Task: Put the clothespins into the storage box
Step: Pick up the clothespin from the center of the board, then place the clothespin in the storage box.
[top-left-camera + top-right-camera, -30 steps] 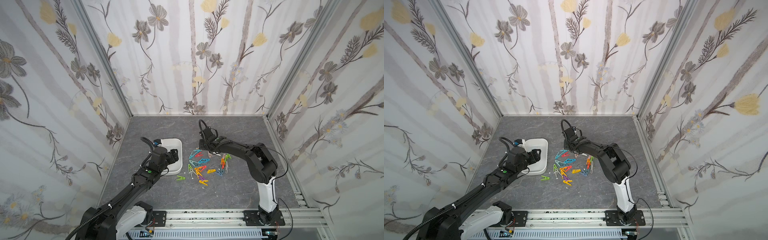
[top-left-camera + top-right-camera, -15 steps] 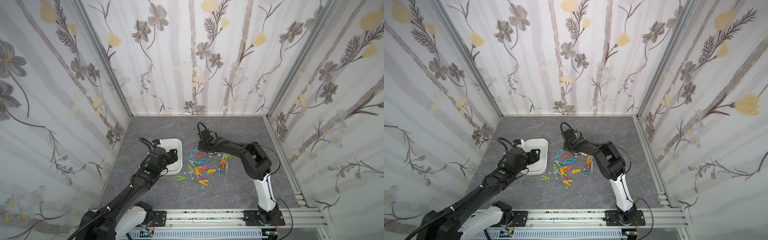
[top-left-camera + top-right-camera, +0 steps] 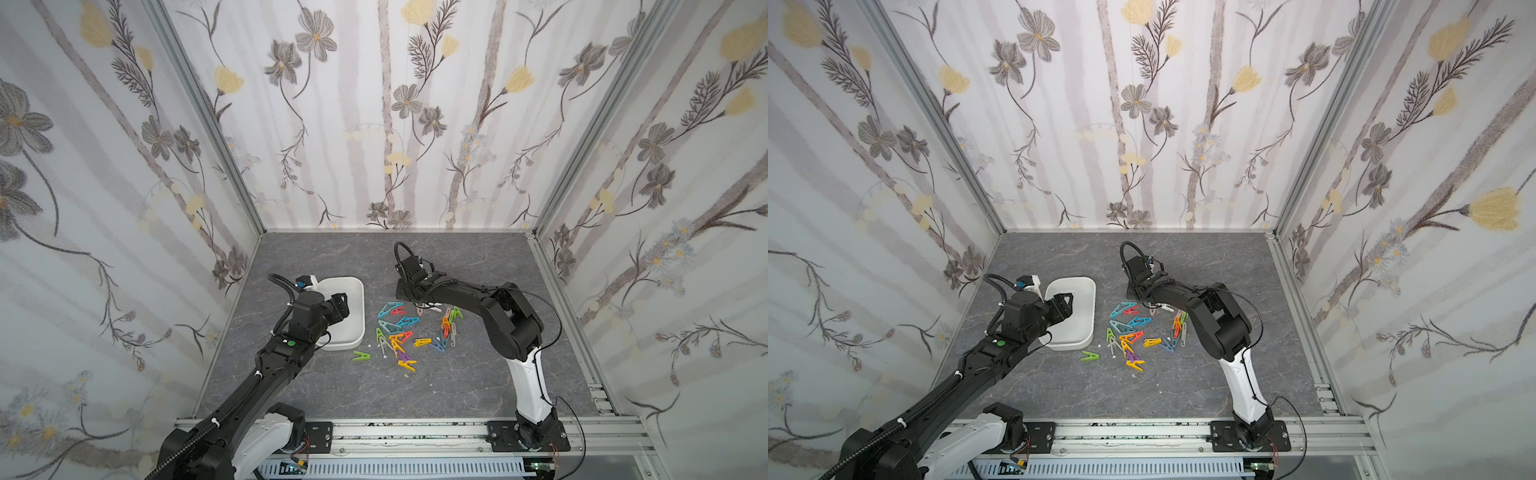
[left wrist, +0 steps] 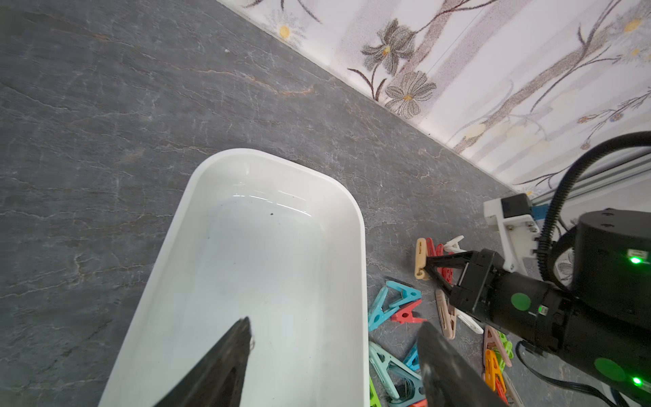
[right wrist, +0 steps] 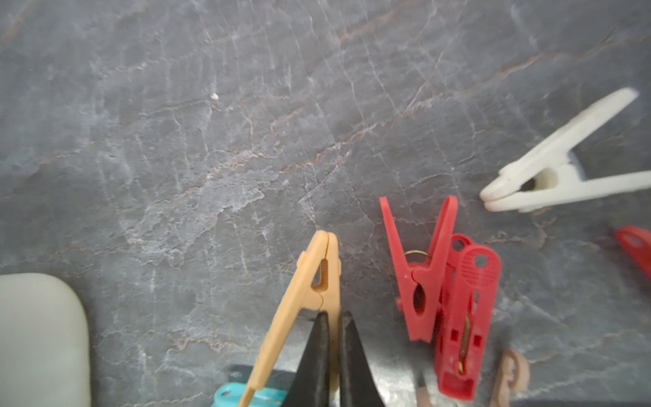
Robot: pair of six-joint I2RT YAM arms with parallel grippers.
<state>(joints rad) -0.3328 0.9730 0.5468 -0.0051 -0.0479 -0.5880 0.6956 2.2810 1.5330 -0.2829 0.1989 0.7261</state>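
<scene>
Many clothespins point(image 3: 406, 321): lay scattered on the grey table point(image 3: 415, 257), just beside the storage box point(image 3: 355, 307).
Beige clothespin point(image 5: 303, 282): was pinched by one leg in the clenched right gripper point(image 5: 334, 315).
Left gripper point(image 4: 334, 321): was released, spread wide, hovering over the box.

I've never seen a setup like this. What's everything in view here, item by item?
storage box: one, white, left of the pile, nothing visible inside.
clothespins: about twenty, mixed colours, heaped on the table.
beige clothespin: one, pinched in the right hand.
green clothespin: one, apart, nearer the front.
table: one, grey marbled.
walls: three, floral wallpaper.
left hand: black, open, over the storage box.
right hand: black, shut on the beige clothespin, at the pile's far edge.
</scene>
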